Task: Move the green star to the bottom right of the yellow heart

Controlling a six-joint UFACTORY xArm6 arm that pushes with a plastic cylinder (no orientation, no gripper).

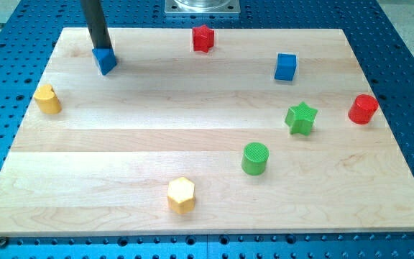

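The green star (301, 118) lies on the wooden board at the view's right, a little above mid-height. The yellow heart (47, 98) lies near the board's left edge, far from the star. My tip (101, 49) is at the view's top left. It stands against the top of a small blue triangular block (106, 62), up and to the right of the heart and far left of the star.
A red star (203, 38) sits near the top edge. A blue cube (285, 67) is above the green star and a red cylinder (363, 108) is to its right. A green cylinder (255, 158) is below-left of the star. A yellow hexagon (181, 195) is near the bottom edge.
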